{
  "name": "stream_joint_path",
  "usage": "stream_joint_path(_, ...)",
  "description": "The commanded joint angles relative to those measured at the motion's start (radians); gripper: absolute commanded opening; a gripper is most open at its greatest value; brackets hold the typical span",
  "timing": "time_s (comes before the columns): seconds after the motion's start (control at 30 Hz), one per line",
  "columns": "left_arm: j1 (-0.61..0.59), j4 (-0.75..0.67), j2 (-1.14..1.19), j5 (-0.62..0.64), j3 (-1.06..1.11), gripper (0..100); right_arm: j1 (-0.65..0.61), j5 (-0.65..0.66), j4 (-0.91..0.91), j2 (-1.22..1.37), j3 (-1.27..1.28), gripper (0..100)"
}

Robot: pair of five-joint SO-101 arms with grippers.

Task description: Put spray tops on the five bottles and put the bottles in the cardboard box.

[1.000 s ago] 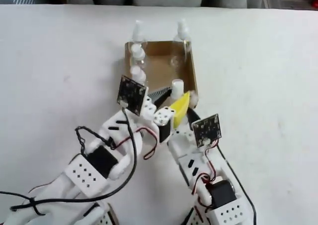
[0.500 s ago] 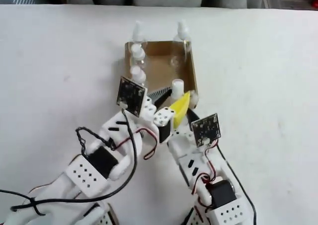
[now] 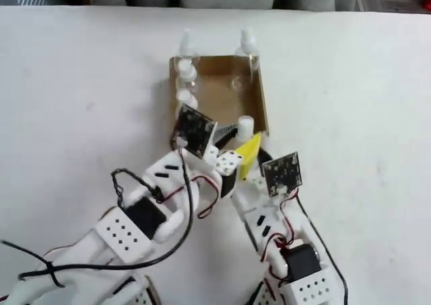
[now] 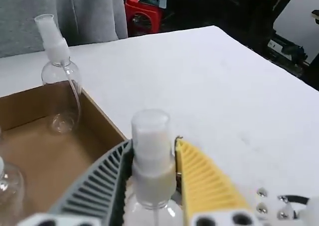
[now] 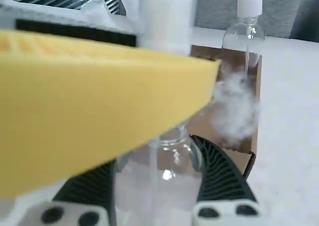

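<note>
On white table (image 3: pixel 350 83), gripping bottle (image 5: pixel 164 181) upright at box (image 3: pixel 259 99) near-right corner: body in right gripper (image 5: pixel 157 156), top (image 4: pixel 151 151) in left gripper (image 4: pixel 152 146), both clamped tight, box interior just ahead.

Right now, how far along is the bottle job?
Done: four bottles with spray tops appear to stand in the cardboard box. In hand: the fifth bottle at the box's near edge, left gripper shut on its spray top, right gripper around its body. Left: probably seat that top, then box it.
</note>
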Motion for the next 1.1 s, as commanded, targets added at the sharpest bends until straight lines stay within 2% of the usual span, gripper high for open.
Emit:
stream_joint_path(0.0, 0.021, 0.015, 0.005, -0.011, -0.037, 2, 0.018, 0.005, -0.005, -0.012, 0.003, 1.8)
stream_joint_path(0.67, 0.022, 0.012, 0.008, -0.018, -0.037, 2, 0.013, 0.009, 0.001, -0.012, 0.008, 1.6)
stream_joint_path(0.73, 0.022, 0.015, 0.005, -0.018, -0.037, 6, 0.012, 0.009, 0.001, -0.012, 0.008, 1.6)
stream_joint_path(0.93, 0.021, 0.009, 0.004, -0.012, -0.005, 27, 0.01, 0.009, 0.002, -0.012, 0.008, 1.6)
stream_joint_path(1.07, 0.018, 0.009, 0.004, -0.012, -0.005, 30, 0.01, 0.009, 0.002, -0.012, 0.008, 1.6)
